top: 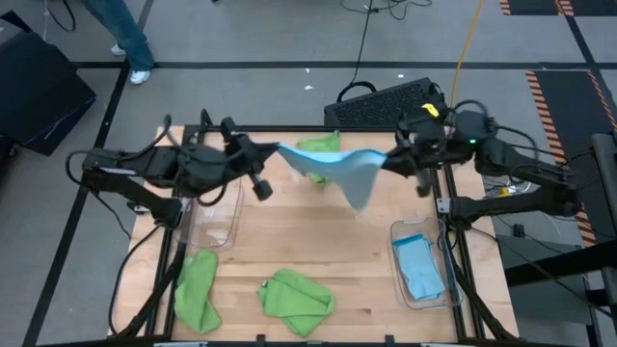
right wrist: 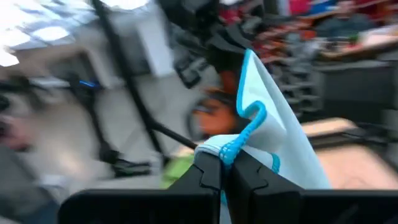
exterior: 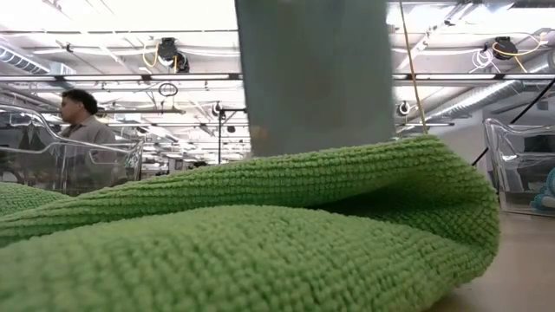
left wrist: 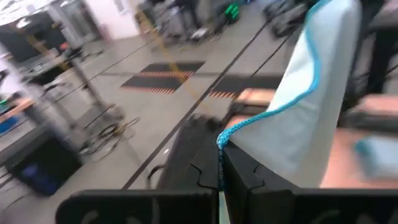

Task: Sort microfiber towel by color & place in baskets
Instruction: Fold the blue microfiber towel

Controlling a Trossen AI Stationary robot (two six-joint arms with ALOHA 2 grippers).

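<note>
Towels lie in several spots on the wooden tabletop (top: 289,241). Nearest the left tool (top: 273,150), below it in the high view, an empty clear bin (top: 214,217) sits on the wood, and a green towel (top: 197,289) lies crumpled beyond that at the front edge. A second green towel (top: 297,301) sits bunched near the front centre. The left tool has its fingers pressed together on one corner of a light blue towel (top: 349,172), which hangs stretched in the air between both tools. Behind this cloth a third green towel (top: 320,146) rests on the tabletop. The right tool (top: 392,156) pinches the opposite corner, fingers tight on the blue hem. Below the right tool, another clear bin (top: 422,268) holds a folded blue towel (top: 420,267).
</note>
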